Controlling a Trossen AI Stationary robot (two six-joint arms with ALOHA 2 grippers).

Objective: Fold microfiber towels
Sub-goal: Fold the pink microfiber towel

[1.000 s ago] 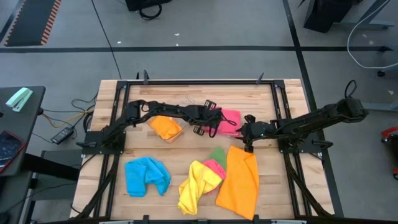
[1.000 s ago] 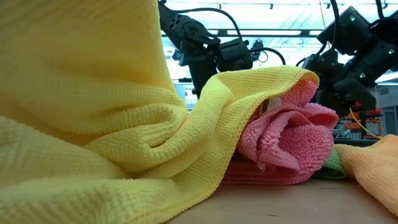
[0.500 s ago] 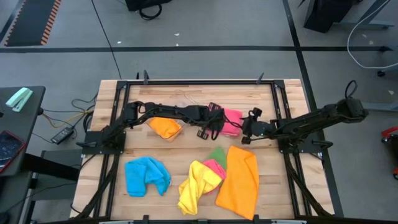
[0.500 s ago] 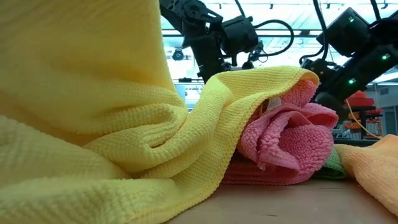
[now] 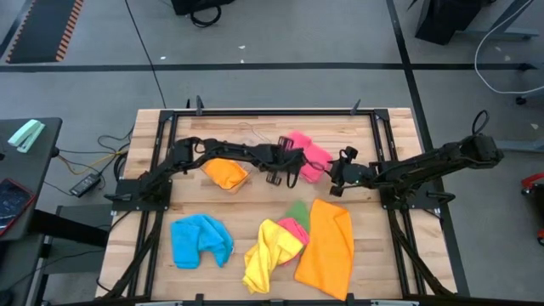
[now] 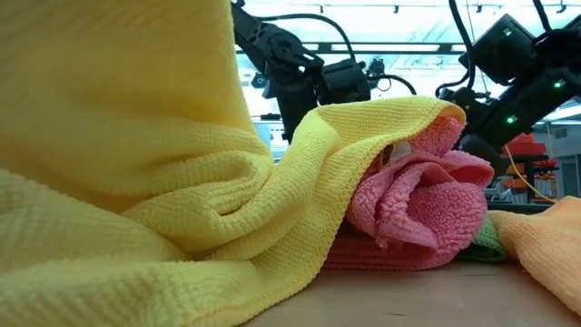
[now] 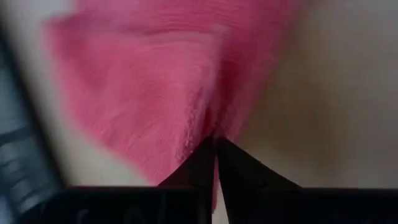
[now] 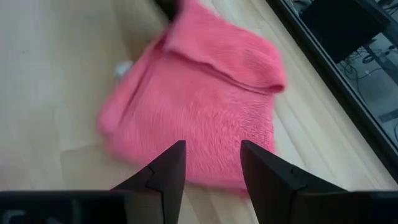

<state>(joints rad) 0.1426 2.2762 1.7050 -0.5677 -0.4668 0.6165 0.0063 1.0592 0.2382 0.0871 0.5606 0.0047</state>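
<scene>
A pink towel (image 5: 308,155) lies on the table at the far middle, one part folded over the rest (image 8: 224,53). My left gripper (image 5: 295,164) is shut on it (image 7: 174,81). My right gripper (image 5: 336,182) is open just off the towel's right edge, its fingers (image 8: 169,168) pointing at the towel and touching nothing. A folded orange towel (image 5: 228,174) lies to the left. Blue (image 5: 201,240), yellow (image 5: 270,255), pink (image 5: 293,227), green (image 5: 297,212) and large orange (image 5: 326,246) towels lie near the front. My left gripper pinches a bunched part of the pink towel (image 7: 210,127) between its two shut fingers. How many layers it holds, I cannot tell. The towel spreads out ahead of the fingers, and its right part (image 5: 319,166) lies on the table.
The low view is mostly filled by the yellow towel (image 6: 136,182), with the second pink towel (image 6: 418,209) beside it. A dark metal frame (image 5: 272,112) runs around the table's edges. Bare wood shows at the far right (image 5: 357,140).
My right gripper has left the large orange towel's far edge and gone toward the pink towel. My left gripper is in the same place with the pink towel, whose left part now reaches farther back and lies folded over; its right part has stayed.
</scene>
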